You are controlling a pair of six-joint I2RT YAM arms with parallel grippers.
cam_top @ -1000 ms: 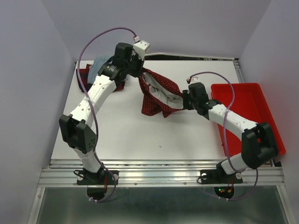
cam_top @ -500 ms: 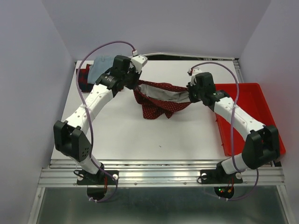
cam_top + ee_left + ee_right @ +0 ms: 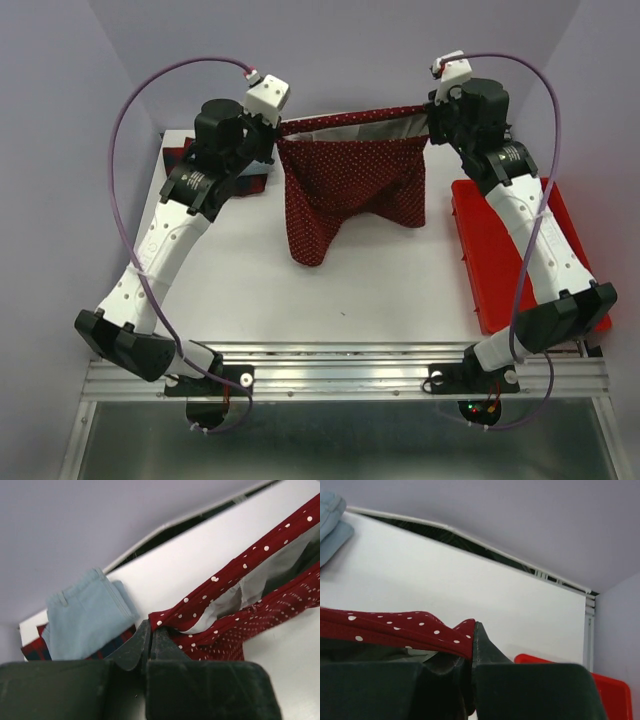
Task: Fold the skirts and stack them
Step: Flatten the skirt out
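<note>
Overhead view of a white bench [image 3: 380,290] with two white-and-black robot arms reaching toward the top of the frame. Between them, in the upper centre, a dark red skirt with tiny white dots [image 3: 350,180] hangs stretched by its waistband. Its pale lining shows along the top edge, and its hem droops lower on the left. The left end effector [image 3: 277,130] is clamped on the waistband's left corner, and the right end effector [image 3: 432,118] is clamped on its right corner. Each wrist view shows dark fingers pressed together on dotted cloth. In the upper left, partly hidden by the left arm, a folded pale blue skirt [image 3: 85,612] lies on top of a red-and-navy plaid skirt [image 3: 30,647]. A bright red plastic tray [image 3: 500,260] sits at the right edge of the bench, partly under the right arm
</note>
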